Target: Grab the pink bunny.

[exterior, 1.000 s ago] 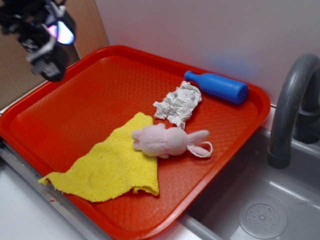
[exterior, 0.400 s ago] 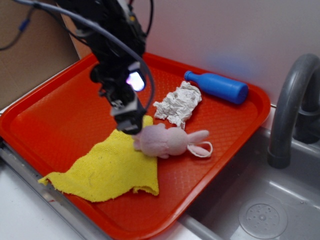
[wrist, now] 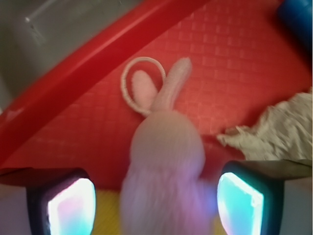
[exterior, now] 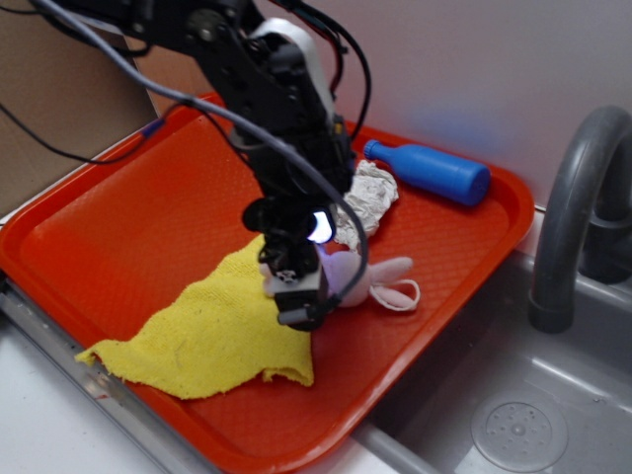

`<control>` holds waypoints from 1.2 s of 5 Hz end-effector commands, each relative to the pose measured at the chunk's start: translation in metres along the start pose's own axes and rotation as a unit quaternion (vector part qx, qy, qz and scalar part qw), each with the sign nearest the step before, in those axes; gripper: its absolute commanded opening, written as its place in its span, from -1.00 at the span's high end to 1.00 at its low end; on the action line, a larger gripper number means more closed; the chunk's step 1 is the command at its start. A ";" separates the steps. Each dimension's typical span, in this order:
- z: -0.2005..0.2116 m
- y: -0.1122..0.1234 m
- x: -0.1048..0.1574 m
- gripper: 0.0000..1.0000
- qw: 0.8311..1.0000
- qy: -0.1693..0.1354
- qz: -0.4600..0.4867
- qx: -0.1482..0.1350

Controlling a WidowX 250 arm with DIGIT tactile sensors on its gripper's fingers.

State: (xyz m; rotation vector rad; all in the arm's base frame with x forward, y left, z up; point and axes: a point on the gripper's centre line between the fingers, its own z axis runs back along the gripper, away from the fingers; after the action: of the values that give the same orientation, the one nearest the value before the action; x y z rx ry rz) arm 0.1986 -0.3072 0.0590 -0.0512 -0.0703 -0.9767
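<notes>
From the exterior view, the arm reaches down steeply over the red tray (exterior: 118,227), its gripper (exterior: 301,296) directly above the pink bunny (exterior: 370,276) beside the yellow cloth (exterior: 212,331).

In the wrist view, the fingers (wrist: 71,205) stand wide apart, holding nothing, the bunny's body (wrist: 164,166) between them, ears pointing away.

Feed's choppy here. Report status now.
Gripper open, straddling bunny. Bunny on tray, not gripped. Paper wad close by one finger.
</notes>
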 end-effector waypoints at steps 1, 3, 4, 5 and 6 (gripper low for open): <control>-0.003 -0.004 0.006 -1.00 1.000 0.022 -0.004 0.019; -0.006 -0.009 0.001 1.00 0.999 0.034 0.012 0.025; 0.029 -0.001 -0.010 1.00 0.996 0.036 0.078 0.026; 0.072 0.021 -0.036 1.00 0.981 0.040 0.192 0.015; 0.098 0.044 -0.064 1.00 0.971 0.041 0.237 0.005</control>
State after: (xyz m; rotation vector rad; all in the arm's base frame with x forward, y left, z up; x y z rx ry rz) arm 0.2100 -0.2147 0.1280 0.0296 0.0781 -0.4854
